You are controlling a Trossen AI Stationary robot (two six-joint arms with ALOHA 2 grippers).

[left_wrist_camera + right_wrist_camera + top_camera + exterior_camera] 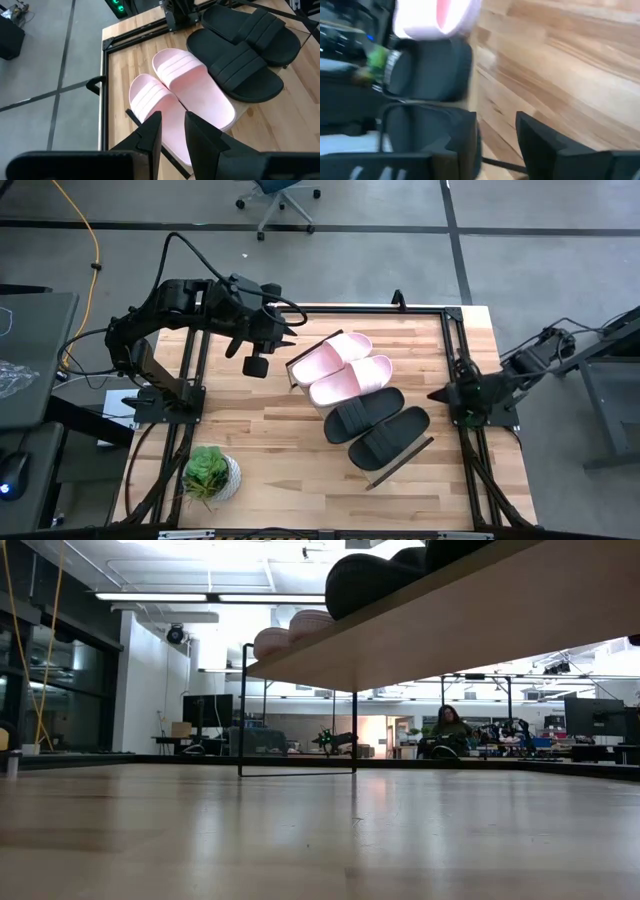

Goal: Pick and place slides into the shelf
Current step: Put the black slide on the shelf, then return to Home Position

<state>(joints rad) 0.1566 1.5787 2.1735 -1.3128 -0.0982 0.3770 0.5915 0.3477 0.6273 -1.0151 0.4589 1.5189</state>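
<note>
Pale wood fills the near edge of the table [300, 470], bare but for a small potted plant [211, 473] at the left corner, well clear of the work. Beyond it the shelf [400, 461] runs on a slant across the middle, raised on thin dark legs, which is why the low view looks up at its underside. All four slides lie on it in a row: two black slides [378, 425] at the nearer end, two pink slides [346, 367] at the farther end, each pair side by side and touching. Judged from that, the placing looks finished.

The right gripper [437, 395] moves at the table's right edge beside the black pair, empty, fingers spread with only wood between them. Farthest back, the left gripper [289, 332] hangs just beside the pink pair's end of the shelf, fingers [150, 135] slightly parted, nothing between them, probably because its last slide is set down.
</note>
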